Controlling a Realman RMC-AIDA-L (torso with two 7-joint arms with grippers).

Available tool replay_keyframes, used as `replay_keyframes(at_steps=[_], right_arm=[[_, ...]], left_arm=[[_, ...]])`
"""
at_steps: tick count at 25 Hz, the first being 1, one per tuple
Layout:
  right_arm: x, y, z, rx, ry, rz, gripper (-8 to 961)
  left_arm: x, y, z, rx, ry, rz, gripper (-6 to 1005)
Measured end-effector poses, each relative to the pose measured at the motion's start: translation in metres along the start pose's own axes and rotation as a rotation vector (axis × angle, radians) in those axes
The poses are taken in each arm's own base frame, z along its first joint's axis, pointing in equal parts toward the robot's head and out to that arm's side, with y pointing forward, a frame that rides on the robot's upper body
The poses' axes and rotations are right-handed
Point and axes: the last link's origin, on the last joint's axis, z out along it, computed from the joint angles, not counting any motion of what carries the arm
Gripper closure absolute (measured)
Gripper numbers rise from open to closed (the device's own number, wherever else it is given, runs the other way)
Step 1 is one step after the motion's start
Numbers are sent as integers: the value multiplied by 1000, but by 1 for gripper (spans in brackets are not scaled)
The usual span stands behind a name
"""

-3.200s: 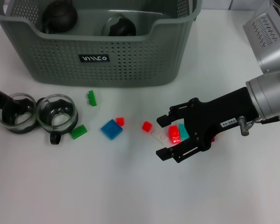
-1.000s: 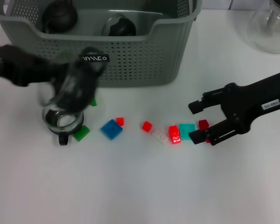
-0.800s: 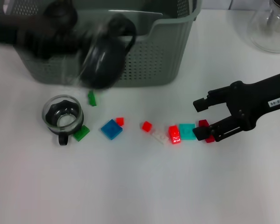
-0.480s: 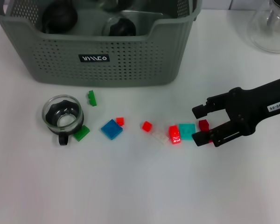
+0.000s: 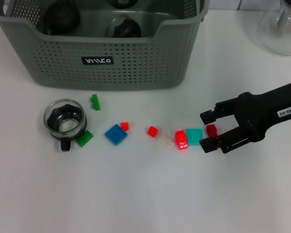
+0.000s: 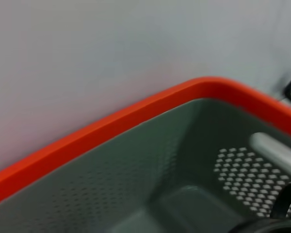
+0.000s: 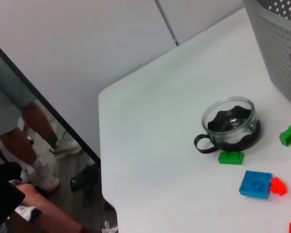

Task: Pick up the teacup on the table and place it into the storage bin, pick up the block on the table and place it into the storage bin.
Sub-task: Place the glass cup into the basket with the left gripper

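Reaching in from the table's right edge, the black right gripper (image 5: pixel 209 131) hovers with its jaws parted above a small dark-red plastic block (image 5: pixel 212 130); the fingers do not touch it, and the left gripper holds a cup up over the bin. The block lies near the table's right side, just beside a teal square plate block (image 5: pixel 194 136) and a bright red brick (image 5: pixel 181 140).

Handling, as a judgement: the block is light, rigid and smooth — it should take a firm pinch across two opposite flat faces, but it is small enough to skid or twist out if the fingers close off-centre, and the neighbouring teal piece could be nudged.

The clear glass teacup with a black handle and dark liner (image 5: pixel 64 121) stands upright toward the table's left side, touching or just beside a green flat block (image 5: pixel 82 138). It is likely fragile and slippery; rim or handle looks the safer hold.

The large grey-green perforated plastic storage bin (image 5: pixel 136 63) stands at the table's far edge, with dark rounded items inside.

View differences: the head view alone shows the right gripper and the dark-red block. The right wrist view shows the teacup's handle (image 7: pixel 204 144) and a blue square block (image 7: pixel 255 184) clearly, but not its own fingers. The left wrist view shows only the bin's interior and rim and part of a dark cup — the left gripper is not seen anywhere.
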Motion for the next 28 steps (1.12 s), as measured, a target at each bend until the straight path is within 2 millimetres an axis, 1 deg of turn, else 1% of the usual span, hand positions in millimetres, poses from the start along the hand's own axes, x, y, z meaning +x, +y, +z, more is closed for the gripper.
replay_keyframes(at_steps=[4, 10, 19, 28], right_arm=[[0, -1, 0, 8, 12, -1, 39], [0, -2, 1, 11, 12, 1, 39], [3, -1, 2, 11, 8, 7, 39], [5, -2, 2, 13, 7, 4, 39]], left_arm=[[-3, -1, 22, 49, -35, 6, 946], [-7, 2, 44, 115, -58, 32, 944], [-15, 9, 61, 150, -83, 82, 943], [-17, 12, 65, 154, -81, 92, 916]])
